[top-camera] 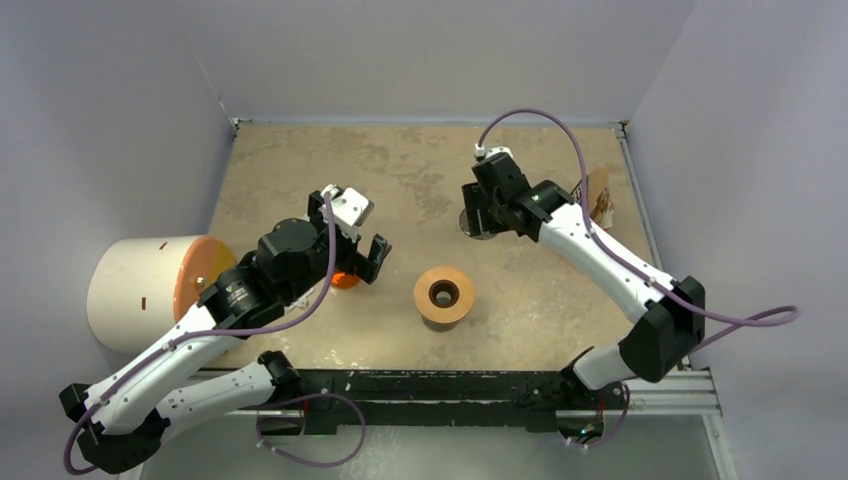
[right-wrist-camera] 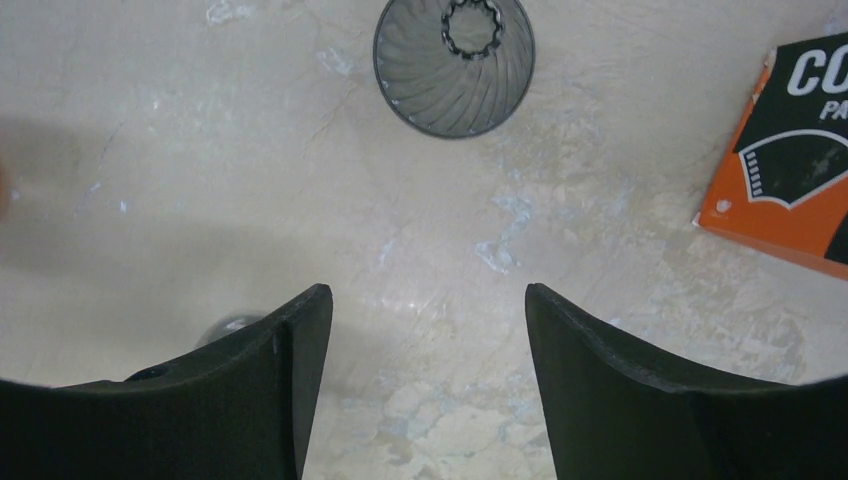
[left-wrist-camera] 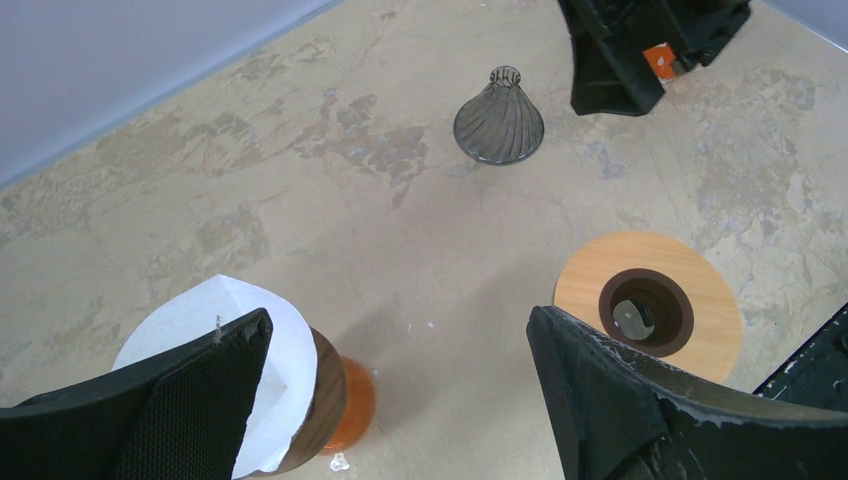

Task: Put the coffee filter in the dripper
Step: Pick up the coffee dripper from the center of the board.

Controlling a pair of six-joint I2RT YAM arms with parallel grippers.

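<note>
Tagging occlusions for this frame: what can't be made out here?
Left wrist: filter half covered by a left claw finger.
Top: vessel mostly under left arm; filter fully hidden there.
Top: cone mostly under right claw.
Right wrist: packet cut off by right edge, print incomplete.

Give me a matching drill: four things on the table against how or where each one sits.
Things:
1. coffee filter
2. dripper
3. wooden ring
4. packet

States:
A. upside down, narrow end up
B. lying flat, dark hole in the middle
C. seated in the top of the orange vessel
D. black and orange, white lettering

Pairs: 1-C, 2-A, 3-B, 4-D
</note>
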